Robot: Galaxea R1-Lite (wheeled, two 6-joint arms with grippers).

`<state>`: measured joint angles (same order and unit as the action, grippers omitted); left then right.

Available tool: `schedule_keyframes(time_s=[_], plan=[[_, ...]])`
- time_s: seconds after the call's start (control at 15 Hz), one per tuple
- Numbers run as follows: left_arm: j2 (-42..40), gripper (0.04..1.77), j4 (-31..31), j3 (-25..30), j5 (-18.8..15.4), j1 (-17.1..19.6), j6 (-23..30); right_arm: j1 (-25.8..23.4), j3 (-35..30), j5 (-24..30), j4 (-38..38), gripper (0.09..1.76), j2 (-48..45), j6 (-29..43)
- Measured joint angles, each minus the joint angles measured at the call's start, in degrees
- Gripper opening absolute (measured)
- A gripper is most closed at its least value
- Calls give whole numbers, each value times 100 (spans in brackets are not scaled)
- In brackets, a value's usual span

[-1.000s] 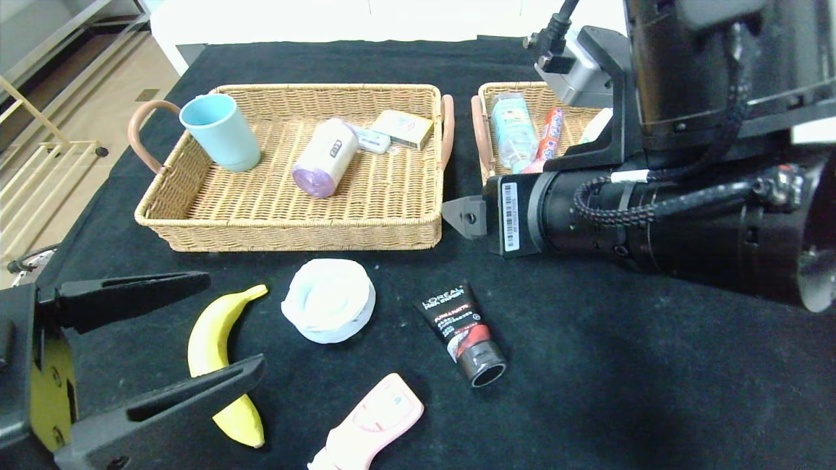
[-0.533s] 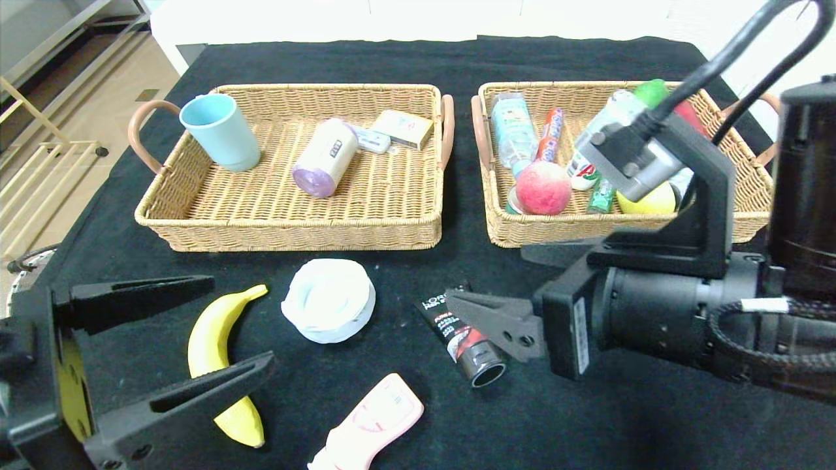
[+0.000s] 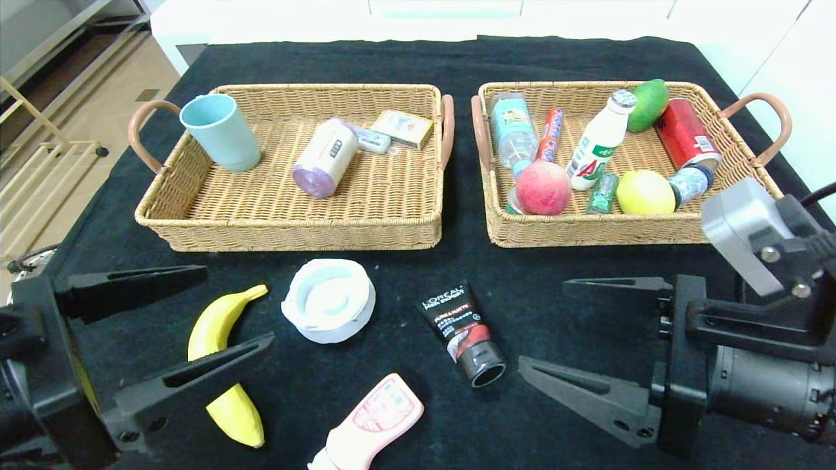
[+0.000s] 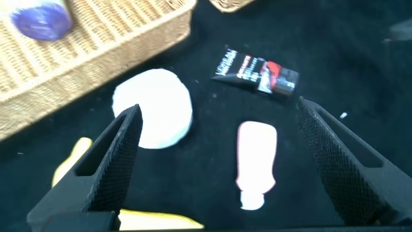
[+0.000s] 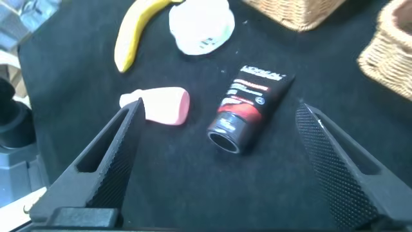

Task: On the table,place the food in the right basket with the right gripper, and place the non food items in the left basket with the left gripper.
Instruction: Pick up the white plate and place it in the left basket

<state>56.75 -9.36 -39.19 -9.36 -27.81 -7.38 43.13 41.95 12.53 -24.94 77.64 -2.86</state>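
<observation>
I see bright, even light from overhead in the head view, sharp throughout, with soft shadows hugging the baskets (image 3: 294,235) on the black desk (image 3: 588,287). The white surface beyond the desk is washed out. My left wrist view is blurred, the tube (image 4: 257,71) smeared. The right wrist view is clearer, though slightly soft.

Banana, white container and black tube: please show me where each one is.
banana (image 3: 215,356): head view, middle of its curved body.
white container (image 3: 328,309): head view, centre of its lid.
black tube (image 3: 460,326): head view, printed middle.
</observation>
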Motion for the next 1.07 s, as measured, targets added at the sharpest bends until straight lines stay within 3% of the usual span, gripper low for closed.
schedule_keyframes(time_s=[0.27, 0.53, 0.8, 1.07], plan=[[89, 172, 29, -206, 400, -5, -127, -243, -623, 108, -706, 170, -182, -11], [315, 172, 156, -474, 972, -5, -306, -482, -755, 221, -741, 170, -306, 0], [794, 172, 1410, -1224, 1896, -22, -116, -518, -827, 201, -747, 170, -352, 4], [1517, 172, 2121, -2002, 2311, -69, 600, -534, -833, 179, -747, 171, -385, -2]])
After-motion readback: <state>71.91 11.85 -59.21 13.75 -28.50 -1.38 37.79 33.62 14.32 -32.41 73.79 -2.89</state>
